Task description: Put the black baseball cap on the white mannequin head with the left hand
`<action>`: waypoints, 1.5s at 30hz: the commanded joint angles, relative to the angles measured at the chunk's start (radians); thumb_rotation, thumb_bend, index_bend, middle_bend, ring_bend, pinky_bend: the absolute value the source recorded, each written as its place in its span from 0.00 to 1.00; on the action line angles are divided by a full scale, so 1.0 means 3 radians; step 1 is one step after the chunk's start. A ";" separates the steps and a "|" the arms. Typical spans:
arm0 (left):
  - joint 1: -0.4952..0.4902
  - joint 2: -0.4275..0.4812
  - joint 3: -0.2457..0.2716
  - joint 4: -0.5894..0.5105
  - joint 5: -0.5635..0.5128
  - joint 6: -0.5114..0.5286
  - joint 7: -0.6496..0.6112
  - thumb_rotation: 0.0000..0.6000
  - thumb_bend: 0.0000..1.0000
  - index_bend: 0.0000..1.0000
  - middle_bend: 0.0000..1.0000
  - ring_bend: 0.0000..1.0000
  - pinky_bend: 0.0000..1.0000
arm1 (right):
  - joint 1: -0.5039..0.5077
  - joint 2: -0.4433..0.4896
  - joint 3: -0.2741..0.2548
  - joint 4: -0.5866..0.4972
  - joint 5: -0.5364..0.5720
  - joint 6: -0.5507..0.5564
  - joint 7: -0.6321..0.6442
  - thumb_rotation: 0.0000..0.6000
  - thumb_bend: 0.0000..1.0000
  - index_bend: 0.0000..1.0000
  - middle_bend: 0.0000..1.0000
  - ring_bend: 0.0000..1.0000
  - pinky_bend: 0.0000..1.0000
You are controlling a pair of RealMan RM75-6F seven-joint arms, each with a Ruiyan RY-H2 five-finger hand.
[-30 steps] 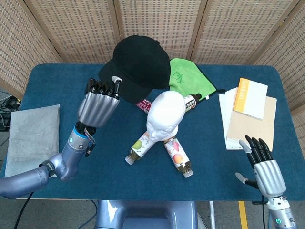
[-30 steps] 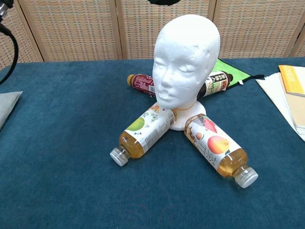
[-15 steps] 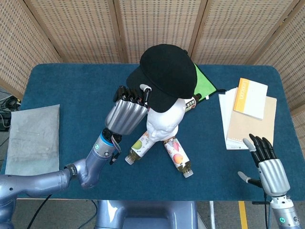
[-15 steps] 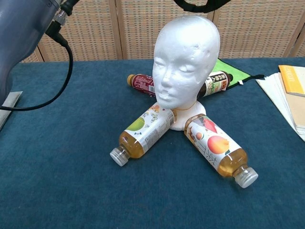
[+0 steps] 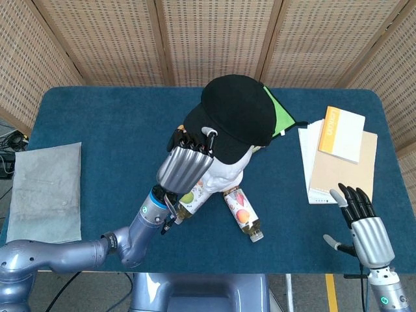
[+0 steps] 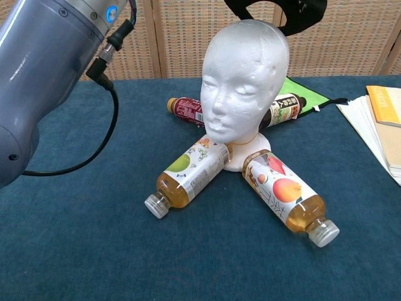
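Note:
The black baseball cap hangs over the white mannequin head, covering most of it from above in the head view. My left hand grips the cap's brim at its left edge. In the chest view the mannequin head stands upright facing the camera, and the cap shows only as a black edge above and behind its crown, with my left forearm filling the upper left. My right hand rests open near the table's front right corner, holding nothing.
Four drink bottles lie around the mannequin's base: one front left, one front right, two behind. A green cloth lies behind the head. Books and papers sit at right, a grey cloth at left.
My left hand has carried the cap rightward and forward, from behind-left of the mannequin to over its crown. The right hand has stayed put.

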 commanded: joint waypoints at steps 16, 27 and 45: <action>0.0270 -0.0120 0.0247 -0.0184 0.0103 0.0266 0.0135 1.00 1.00 0.84 0.97 0.97 0.87 | -0.0001 -0.0022 -0.0026 -0.0008 -0.0042 -0.0010 -0.0075 1.00 0.05 0.00 0.00 0.00 0.00; 0.0386 -0.0238 0.0313 -0.0237 0.0056 0.0240 0.0280 1.00 1.00 0.83 0.97 0.97 0.88 | -0.0005 -0.0025 -0.0033 -0.0021 -0.0060 -0.0001 -0.0099 1.00 0.05 0.00 0.00 0.00 0.00; 0.0465 -0.0393 0.0336 -0.0304 -0.0056 0.0155 0.0505 1.00 1.00 0.82 0.97 0.97 0.88 | -0.0003 -0.0025 -0.0033 -0.0022 -0.0065 0.0000 -0.0100 1.00 0.05 0.00 0.00 0.00 0.00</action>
